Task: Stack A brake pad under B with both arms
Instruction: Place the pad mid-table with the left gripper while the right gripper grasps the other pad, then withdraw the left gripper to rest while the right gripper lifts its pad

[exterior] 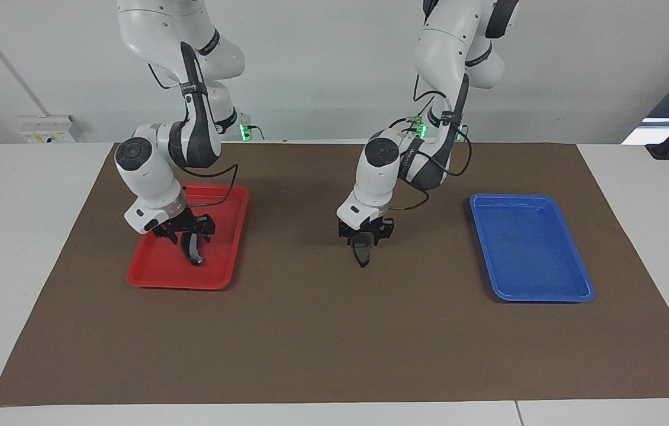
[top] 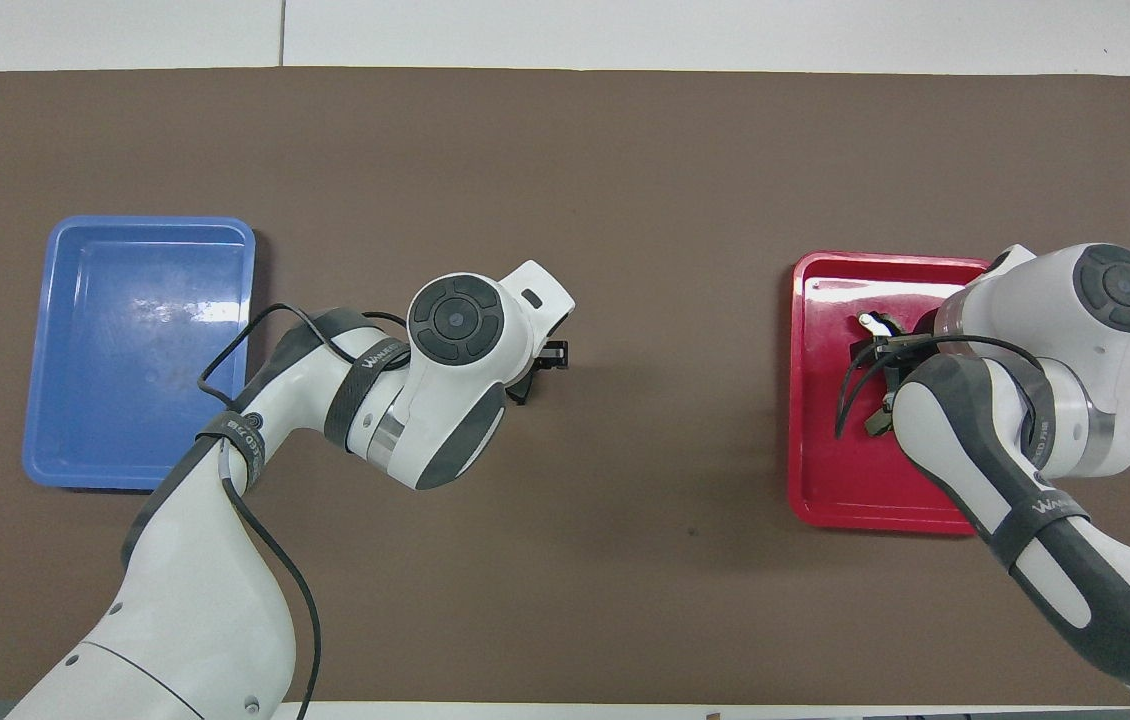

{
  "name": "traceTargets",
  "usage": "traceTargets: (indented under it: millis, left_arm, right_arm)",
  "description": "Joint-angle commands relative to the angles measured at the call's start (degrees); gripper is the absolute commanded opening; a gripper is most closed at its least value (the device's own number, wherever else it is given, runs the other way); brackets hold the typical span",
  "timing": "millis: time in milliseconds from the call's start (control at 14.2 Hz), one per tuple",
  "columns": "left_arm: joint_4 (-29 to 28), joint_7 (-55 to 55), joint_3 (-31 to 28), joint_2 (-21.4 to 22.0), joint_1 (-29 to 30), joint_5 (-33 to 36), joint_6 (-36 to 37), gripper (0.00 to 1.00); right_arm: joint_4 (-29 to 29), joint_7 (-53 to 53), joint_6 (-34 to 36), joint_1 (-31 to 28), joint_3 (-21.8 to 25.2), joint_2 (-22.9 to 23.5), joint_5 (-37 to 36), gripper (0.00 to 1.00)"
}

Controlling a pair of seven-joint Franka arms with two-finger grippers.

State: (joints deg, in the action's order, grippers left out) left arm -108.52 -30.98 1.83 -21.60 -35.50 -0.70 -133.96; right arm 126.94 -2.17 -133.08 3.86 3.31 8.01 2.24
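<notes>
Hanging from left gripper point(exterior: 363, 241) pinch: short pad point(exterior: 362, 253), over mat point(exterior: 334, 331); right gripper point(exterior: 187, 236) is closing on curved pad point(exterior: 193, 249) over red tray point(exterior: 157, 273).

One high camera faces the robots; another looks steeply down.

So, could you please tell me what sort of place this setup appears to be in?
Most likely a robotics lab bench: a white table with a brown mat, a red tray and a blue tray, against a plain wall with a socket strip.
</notes>
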Motion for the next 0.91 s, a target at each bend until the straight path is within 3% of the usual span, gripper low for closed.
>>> traceTargets:
  millis: [0,211,421,632,842]
  left_arm:
    - [-0.38,0.74,-0.69,4.36,2.88,-0.45,3.17,1.0]
    - [-0.55,1.27,-0.78,8.58,7.36,-0.45,7.65,1.0]
    - [-0.55,9.59,-0.69,12.8,14.56,-0.36,13.27,1.0]
    - [-0.2,18.99,-0.69,17.11,22.29,-0.36,17.76,1.0]
    - [1.2,28.75,-0.69,20.89,29.33,-0.36,22.85,1.0]
  right_arm:
    - [1.82,-0.9,-1.4,-0.87,-0.32,-0.54,0.93,0.88]
    - [2.43,-2.21,-1.4,-1.4,-0.32,-0.8,0.93,0.84]
    - [2.79,-3.19,-1.4,-1.84,-0.32,-0.89,0.93,0.67]
    - [2.79,-3.45,-1.05,-1.84,-0.32,-0.89,0.93,0.4]
    - [2.79,-3.45,-0.52,-1.84,-0.32,-0.98,0.93,0.01]
